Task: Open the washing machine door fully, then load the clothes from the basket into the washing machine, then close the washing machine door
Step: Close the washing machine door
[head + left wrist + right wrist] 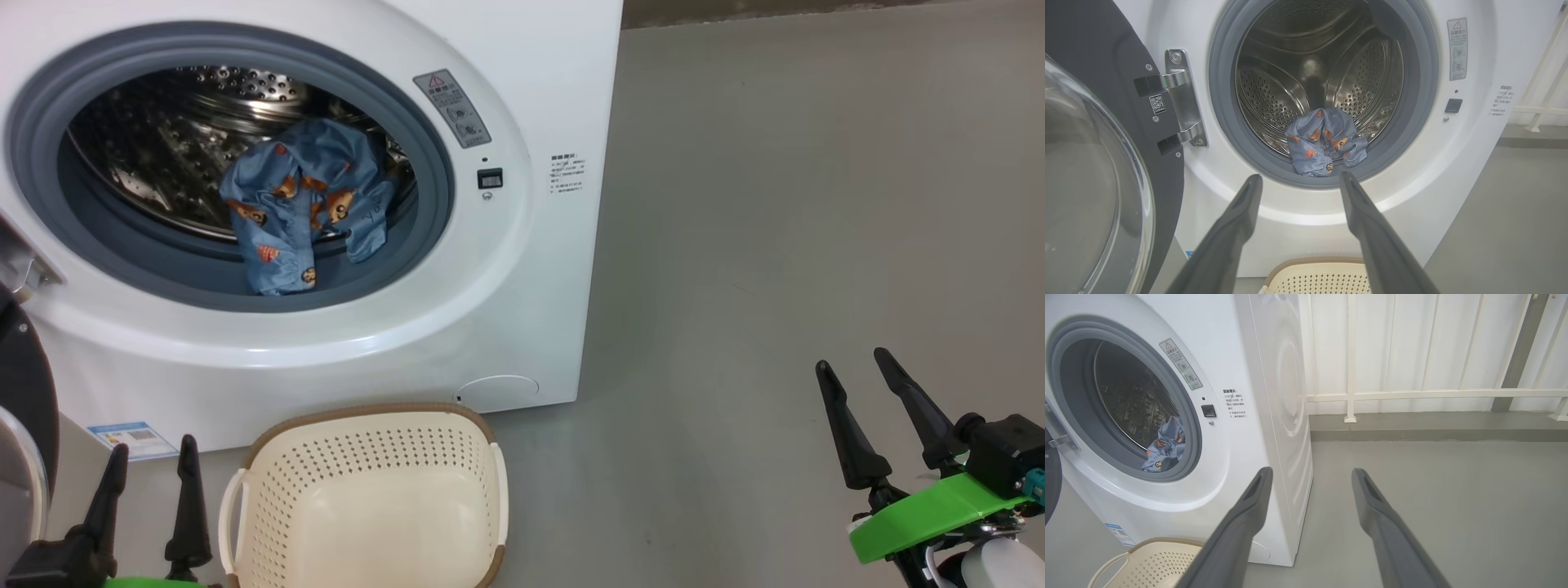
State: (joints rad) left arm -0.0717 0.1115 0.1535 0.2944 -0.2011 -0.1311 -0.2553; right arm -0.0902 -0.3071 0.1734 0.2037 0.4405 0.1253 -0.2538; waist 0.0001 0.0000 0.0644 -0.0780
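Grey floor [775, 204] spreads across the frame's right; white railing [1433, 393] stands behind the washer [563, 65]. My left pincer [154, 445] and right pincer [851, 359] both gape, empty.

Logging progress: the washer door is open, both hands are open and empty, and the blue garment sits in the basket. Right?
No. The blue garment is not in the basket; it lies in the mouth of the washing machine, over the grey gasket, as the head view shows. The rest holds.
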